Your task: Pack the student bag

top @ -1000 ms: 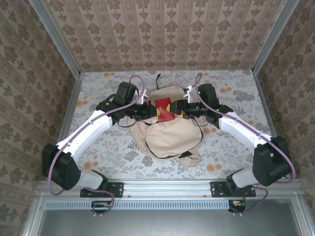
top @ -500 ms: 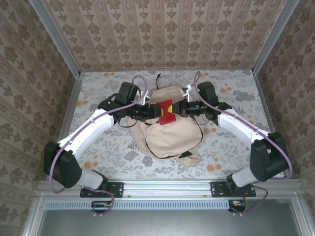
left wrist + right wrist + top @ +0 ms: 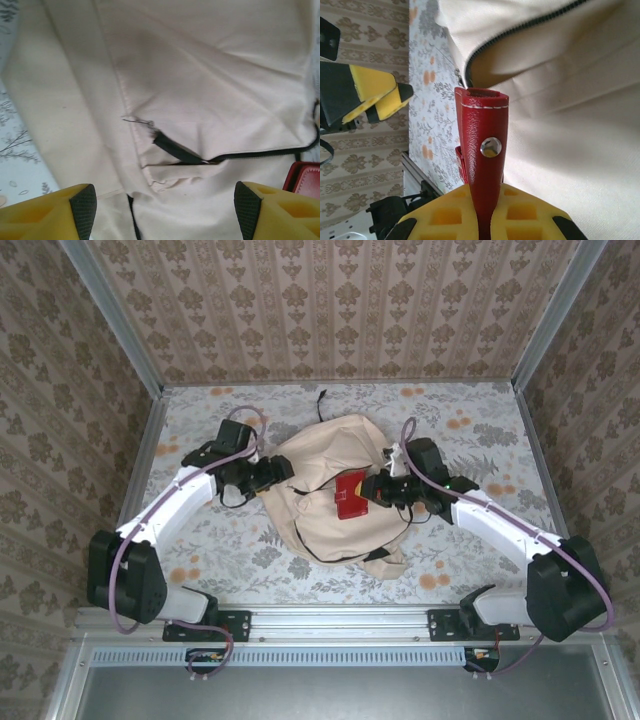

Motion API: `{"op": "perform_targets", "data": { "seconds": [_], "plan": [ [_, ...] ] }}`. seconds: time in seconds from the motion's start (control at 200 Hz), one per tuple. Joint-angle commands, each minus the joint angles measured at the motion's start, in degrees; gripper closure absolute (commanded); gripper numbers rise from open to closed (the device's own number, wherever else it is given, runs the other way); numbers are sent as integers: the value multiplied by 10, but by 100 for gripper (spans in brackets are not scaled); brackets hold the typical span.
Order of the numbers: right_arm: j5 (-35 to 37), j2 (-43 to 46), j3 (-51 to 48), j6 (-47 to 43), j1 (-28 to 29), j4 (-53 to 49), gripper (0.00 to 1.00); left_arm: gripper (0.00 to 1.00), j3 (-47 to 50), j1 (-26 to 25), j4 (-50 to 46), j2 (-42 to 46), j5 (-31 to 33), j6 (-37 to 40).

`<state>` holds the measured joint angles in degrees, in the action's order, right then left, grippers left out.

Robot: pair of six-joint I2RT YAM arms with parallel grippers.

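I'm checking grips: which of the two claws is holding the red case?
The right claw, shut on the red case over the student bag; the left claw stands open, holding nothing.

No legible writing
The beige soft fabric backpack [image 3: 320, 525] and the red stitched leather pouch [image 3: 481, 125] bear no readable lettering; no label, no number.

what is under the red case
Beige fabric of the student bag, near its open zipper; the right gripper clamps the red case. The bag's inside is hidden.
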<state>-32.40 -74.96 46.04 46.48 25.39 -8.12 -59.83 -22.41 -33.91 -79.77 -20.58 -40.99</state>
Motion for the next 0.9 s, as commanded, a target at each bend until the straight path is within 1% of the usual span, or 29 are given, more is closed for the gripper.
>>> {"op": "perform_targets", "data": {
  "seconds": [0.0, 0.15, 0.165, 0.215, 0.375, 0.47, 0.535, 0.57, 0.67, 0.785, 0.85, 0.895],
  "plan": [
    [41, -17, -1, 26, 12, 4, 97, 25, 6, 0, 4, 17, 23, -13],
    [71, -43, 9, 56, 15, 43, 97, 25, 12, 1, 10, 10, 21, -15],
    [72, -59, 11, 58, 15, 47, 97, 25, 12, 1, 10, 9, 21, -16],
    [75, -71, 16, 70, 15, 65, 97, 25, 14, 1, 13, 8, 19, -18],
    [134, -98, 30, 106, 15, 102, 97, 25, 23, 2, 27, 2, 9, -28],
    [174, -111, 22, 164, 15, 144, 97, 25, 23, 0, 33, -3, 3, -33],
    [193, -115, -10, 223, 16, 229, 98, 25, 22, 0, 36, -6, -2, -36],
    [210, -117, -22, 249, 17, 258, 97, 25, 22, -1, 37, -7, -4, -36],
    [269, -124, -25, 281, 20, 261, 97, 25, 24, -3, 40, -10, -6, -40],
    [322, -140, -28, 307, 26, 288, 97, 25, 30, -8, 51, -19, -13, -48],
    [337, -157, -17, 321, 33, 293, 96, 25, 32, -12, 57, -24, -16, -53],
    [335, -175, -15, 338, 37, 324, 96, 25, 33, -15, 60, -29, -19, -55]
  ]
}}
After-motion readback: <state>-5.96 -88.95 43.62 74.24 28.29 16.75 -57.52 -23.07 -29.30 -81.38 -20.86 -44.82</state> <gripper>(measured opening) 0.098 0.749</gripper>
